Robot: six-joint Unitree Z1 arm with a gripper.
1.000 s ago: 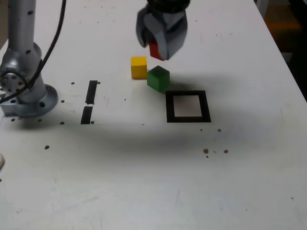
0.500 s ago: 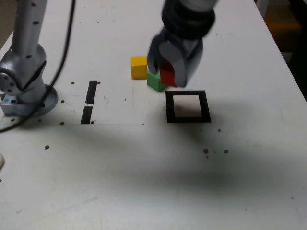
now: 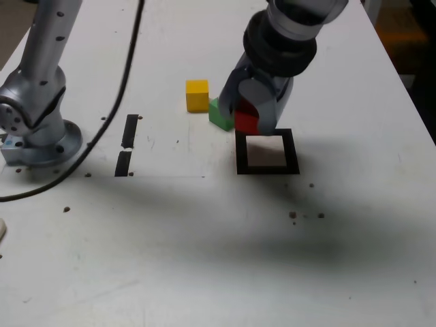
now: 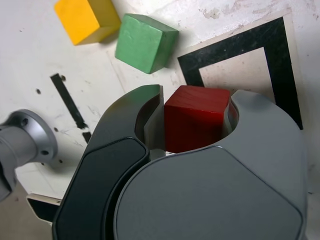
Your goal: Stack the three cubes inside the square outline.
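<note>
My jaws (image 4: 196, 120) are clamped on the red cube (image 4: 195, 117), one pad against each side, and I hold it above the counter (image 3: 191, 245) close to the square outline (image 3: 295, 152). In the exterior view the cube overlaps the outline's far left corner; its exact height I cannot tell. Taking the outline as my landmark, the green cube (image 4: 146, 43) sits just outside that same corner, and the yellow cube (image 3: 197, 96) lies beyond the green one, farther from the outline. Nothing stands within the outline's white centre, so I judge that red is to be the base of the stack.

To place it well, I should carry it over the middle of the outline before going down, since at present it hangs towards the green side. I ought to turn my wrist until the cube's faces run parallel with the black border, and keep its underside level. Then a slow descent, straight down, and a pause once the base meets the white centre. I should spread my jaws evenly and only as far as needed, then rise vertically. If one pad drags, the base twists or slides, and the cubes above would inherit that error. I must also keep my outer side clear of the green cube.
</note>
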